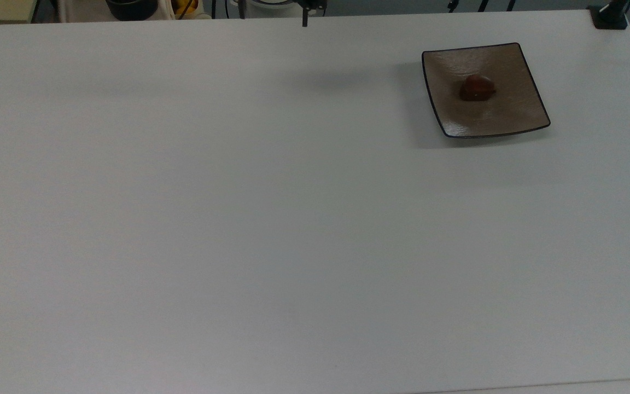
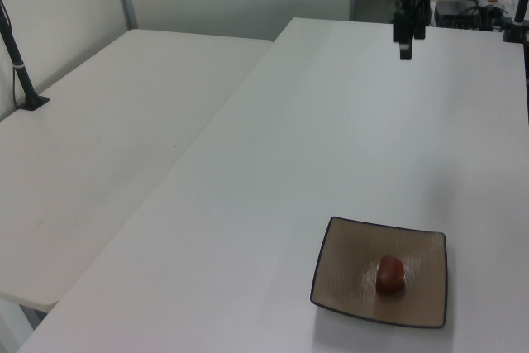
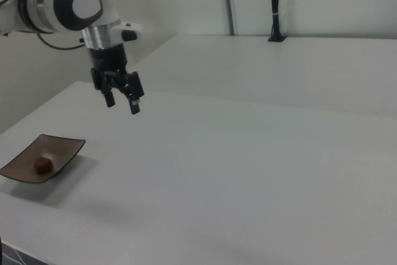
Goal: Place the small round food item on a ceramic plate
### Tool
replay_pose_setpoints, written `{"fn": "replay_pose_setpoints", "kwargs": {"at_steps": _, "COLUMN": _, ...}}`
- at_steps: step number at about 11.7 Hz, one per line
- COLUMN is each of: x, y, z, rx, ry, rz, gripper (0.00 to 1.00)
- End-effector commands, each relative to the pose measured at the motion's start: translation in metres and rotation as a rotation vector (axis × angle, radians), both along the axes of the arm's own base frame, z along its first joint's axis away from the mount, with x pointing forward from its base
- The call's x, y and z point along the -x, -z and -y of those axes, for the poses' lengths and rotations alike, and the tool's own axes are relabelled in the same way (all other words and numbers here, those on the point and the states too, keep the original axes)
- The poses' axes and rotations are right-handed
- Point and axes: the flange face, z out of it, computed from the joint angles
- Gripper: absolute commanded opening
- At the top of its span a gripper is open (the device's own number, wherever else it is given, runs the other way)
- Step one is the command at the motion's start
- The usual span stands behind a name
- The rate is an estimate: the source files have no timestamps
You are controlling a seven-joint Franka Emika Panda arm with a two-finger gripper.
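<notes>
The gripper (image 3: 122, 98) hung in the air above the table, its two fingers spread apart with nothing between them and touching nothing. In the right view it stood well apart from the plate, up and to the right view's right of it; in the left view it (image 2: 405, 39) sat over the far end of the table.

The table (image 1: 238, 219) was a broad white surface, bare across most of its area. A second white table (image 2: 91, 146) adjoined it on the left view's left.

The arm (image 3: 68, 4) reached in from the right view's upper left, wrist pointing downward.

The plate (image 1: 512, 109) lay flat on the table near the top view's upper right corner. In the left view it (image 2: 347, 287) sat at the near edge of the picture.

The food item (image 1: 477, 87) rested in the dished centre of the plate, upright and apart from the rim. It showed likewise in the left view (image 2: 390, 274) and the right view (image 3: 42, 164).

Judgement: the placing step appears complete, the item being on the plate and the gripper free of it. What is in hand looks like the withdrawal. No further handling seems called for; any next move need only keep the arm clear of the plate so the item is not disturbed.
</notes>
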Motion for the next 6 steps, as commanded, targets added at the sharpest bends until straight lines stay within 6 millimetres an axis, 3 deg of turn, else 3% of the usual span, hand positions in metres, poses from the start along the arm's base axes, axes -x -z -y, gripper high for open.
{"fn": "replay_pose_setpoints", "kwargs": {"at_steps": 1, "x": -0.004, "y": -0.023, "z": 0.034, "rx": -0.051, "ry": 0.011, "rz": 0.054, "gripper": 1.0}}
{"fn": "replay_pose_setpoints", "kwargs": {"at_steps": 4, "x": -0.011, "y": -0.029, "z": 0.053, "rx": -0.041, "ry": 0.018, "rz": 0.098, "gripper": 1.0}}
{"fn": "replay_pose_setpoints", "kwargs": {"at_steps": 6, "x": -0.017, "y": -0.026, "z": 0.053, "rx": -0.039, "ry": 0.018, "rz": 0.124, "gripper": 1.0}}
